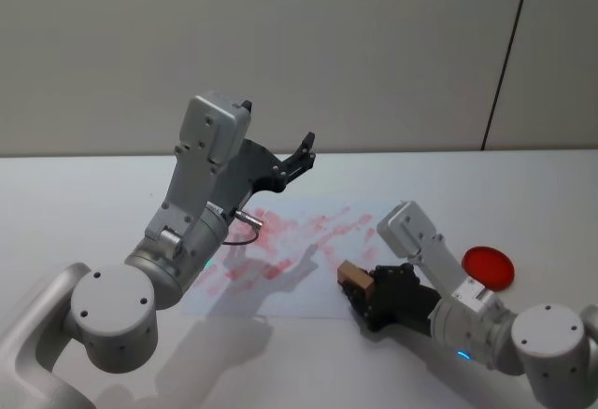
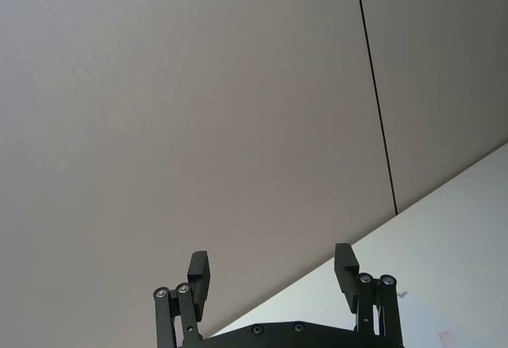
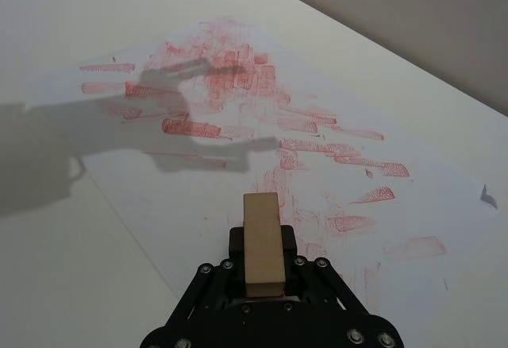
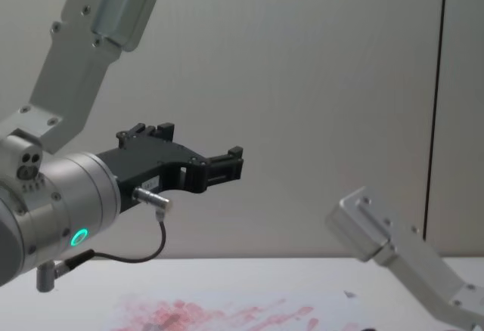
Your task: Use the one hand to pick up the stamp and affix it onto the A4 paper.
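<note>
**Desk:** Where is the stamp?

**Me:** I have it in my right gripper (image 1: 364,295). The jaws are closed narrowly on the stamp (image 3: 262,241), gripping the wooden block by its sides, and one end sticks out ahead of the fingers. In the head view it sits low at the near right edge of the A4 paper (image 1: 285,289). In the right wrist view I see it over the sheet's near part, with the red-pink prints spread ahead of it.

**Desk:** Is it down on the sheet?

**Me:** I can't tell whether the block touches the paper.

**Desk:** And your other arm?

**Me:** My left gripper (image 2: 272,272) is raised well above the table (image 1: 75,204), over the far left part of the paper. It points toward the wall (image 2: 198,86) with its jaws spread wide and nothing between them. Its shadow falls across the prints.

**Desk:** Anything else out there?

**Me:** A red round disc (image 1: 489,267) lies on the table just beyond my right arm, apart from the paper.
</note>
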`<state>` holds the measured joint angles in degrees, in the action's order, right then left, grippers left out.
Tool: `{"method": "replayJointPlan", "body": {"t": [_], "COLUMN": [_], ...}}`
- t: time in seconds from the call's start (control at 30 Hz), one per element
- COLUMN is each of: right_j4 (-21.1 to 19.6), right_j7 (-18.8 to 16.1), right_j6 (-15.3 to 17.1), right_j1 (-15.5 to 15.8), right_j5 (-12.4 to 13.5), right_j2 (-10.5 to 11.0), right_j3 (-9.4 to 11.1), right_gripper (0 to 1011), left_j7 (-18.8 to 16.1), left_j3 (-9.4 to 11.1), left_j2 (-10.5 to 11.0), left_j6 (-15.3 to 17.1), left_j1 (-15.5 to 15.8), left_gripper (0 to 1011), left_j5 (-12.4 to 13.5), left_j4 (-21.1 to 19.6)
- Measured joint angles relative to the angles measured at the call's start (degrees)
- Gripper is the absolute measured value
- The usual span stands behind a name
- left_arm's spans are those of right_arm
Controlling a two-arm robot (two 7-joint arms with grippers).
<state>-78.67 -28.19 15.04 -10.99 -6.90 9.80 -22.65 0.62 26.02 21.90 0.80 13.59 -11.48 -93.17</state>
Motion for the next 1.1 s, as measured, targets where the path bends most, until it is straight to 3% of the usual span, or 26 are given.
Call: {"method": "replayJointPlan", "body": {"t": [0.57,0.73,1.1], "right_j4": [-9.3,-12.7,-16.9], "right_j7": [4.8,6.7,10.4], "right_j6": [-4.7,-4.1,0.0], "right_j1": [-0.2,0.1,2.9], "right_j5": [9.1,12.1,14.9], "right_j2": [0.6,1.4,4.7], "right_j3": [2.7,3.8,6.0], "right_gripper": [234,233,233], "left_j7": [0.0,0.0,0.0], "left_j3": [0.0,0.0,0.0], "left_j2": [0.0,0.0,0.0], "left_j6": [0.0,0.0,0.0], "left_j1": [0.0,0.0,0.0], "left_gripper": [1001,1002,1001], "left_j5": [0.0,0.0,0.0], "left_j4": [0.0,0.0,0.0]}}
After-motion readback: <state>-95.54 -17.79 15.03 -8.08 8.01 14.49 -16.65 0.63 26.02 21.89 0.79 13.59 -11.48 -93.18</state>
